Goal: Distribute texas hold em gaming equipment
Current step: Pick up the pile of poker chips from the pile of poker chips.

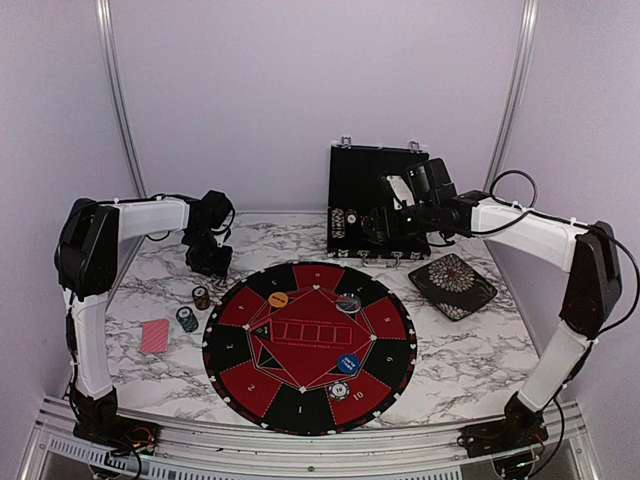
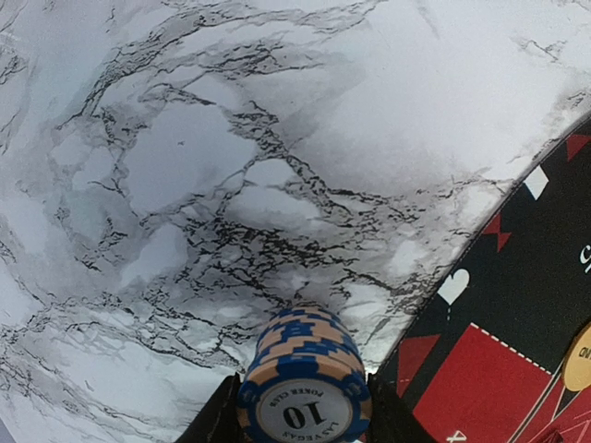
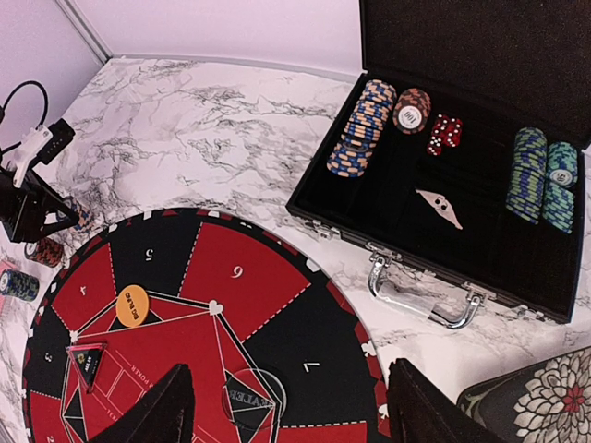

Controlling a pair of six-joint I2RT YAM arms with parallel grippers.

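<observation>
My left gripper is shut on a short stack of blue-and-tan poker chips marked 10, held over the marble just off the mat's far-left edge. On the table beside the mat stand a red chip stack and a teal chip stack, with red-backed cards nearer. An orange button, a clear dealer button, a blue button and a white chip lie on the mat. My right gripper hangs open and empty above the mat's far-right sector, near the case.
The round red-and-black mat fills the table's middle. An open black case at the back right holds more chip stacks and red dice. A black patterned square dish sits to the right of the mat.
</observation>
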